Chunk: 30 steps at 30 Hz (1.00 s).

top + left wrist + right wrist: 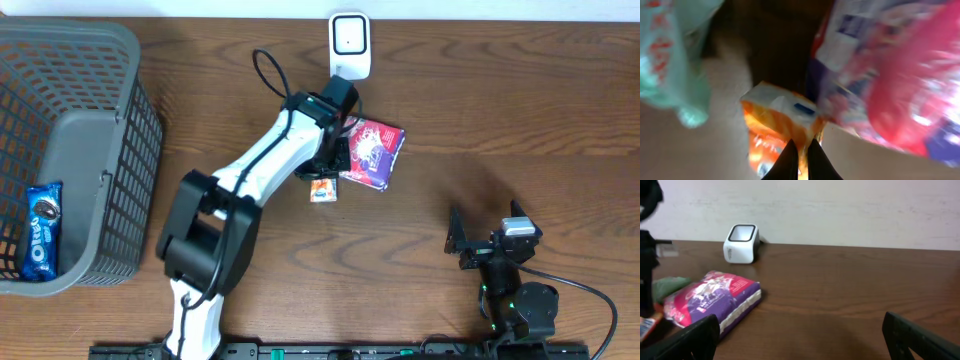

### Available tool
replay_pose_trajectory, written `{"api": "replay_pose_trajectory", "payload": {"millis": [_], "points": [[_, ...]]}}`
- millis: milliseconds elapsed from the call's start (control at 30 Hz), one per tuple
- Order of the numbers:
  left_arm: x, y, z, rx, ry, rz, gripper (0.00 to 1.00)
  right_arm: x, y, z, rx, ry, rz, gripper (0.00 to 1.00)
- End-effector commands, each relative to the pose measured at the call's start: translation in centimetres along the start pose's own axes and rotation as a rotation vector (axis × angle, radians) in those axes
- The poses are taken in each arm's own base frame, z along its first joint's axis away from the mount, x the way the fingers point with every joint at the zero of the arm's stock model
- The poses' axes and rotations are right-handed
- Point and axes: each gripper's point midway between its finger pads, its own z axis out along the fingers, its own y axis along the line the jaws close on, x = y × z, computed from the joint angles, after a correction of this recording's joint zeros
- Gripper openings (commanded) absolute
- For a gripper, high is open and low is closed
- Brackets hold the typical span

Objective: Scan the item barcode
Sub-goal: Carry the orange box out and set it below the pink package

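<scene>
Progress judged early. Nearest base, right gripper (pixel 485 235) is seen spread wide, nothing held. Further out, left gripper (pixel 799 159) is pressed together, tips at edge of small orange-and-white snack packet (pixel 771 119); whether a corner is pinched cannot be told. Packet is seen low on brown wooden counter (pixel 500 120), just beside glossy pink-and-purple pouch (pixel 372 153). White box-shaped barcode scanner (pixel 350 40) is placed beyond, apart from both. Nothing presented to scanner yet; lift, carry and barcode showing are judged left.
</scene>
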Motion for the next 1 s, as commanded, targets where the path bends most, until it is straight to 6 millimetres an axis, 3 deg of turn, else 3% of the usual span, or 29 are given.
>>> {"api": "replay_pose_trajectory", "payload": {"millis": [0,100,300,433,500,600,700,800,967], "points": [[-0.5,-0.3,1.3,0.000,-0.011,-0.065,0.07,0.0,-0.2,0.0,0.010,0.000,-0.010,0.99],[-1.2,-1.3,1.3,0.040,-0.041,-0.121,0.08,0.0,-0.2,0.0,0.010,0.000,-0.010,0.99],[-1.4,-5.4,0.5,0.249,-0.007,-0.093,0.07,0.0,-0.2,0.0,0.010,0.000,-0.010,0.99],[-1.8,-6.1,-0.2,0.276,-0.020,-0.084,0.08,0.0,-0.2,0.0,0.010,0.000,-0.010,0.99],[-2.1,-6.0,-0.5,0.280,-0.028,-0.087,0.17,0.0,-0.2,0.0,0.010,0.000,-0.010,0.99],[-3.0,-5.4,-1.7,0.290,-0.064,-0.044,0.52,0.0,-0.2,0.0,0.010,0.000,-0.010,0.99],[-4.1,-4.7,-4.2,0.305,-0.126,0.030,0.76,0.0,-0.2,0.0,0.010,0.000,-0.010,0.99],[-5.5,-3.0,-7.3,0.287,-0.220,0.029,0.77,0.0,-0.2,0.0,0.010,0.000,-0.010,0.99],[-8.0,0.8,-15.4,0.269,-0.442,0.021,0.76,0.0,-0.2,0.0,0.010,0.000,-0.010,0.99]]}}
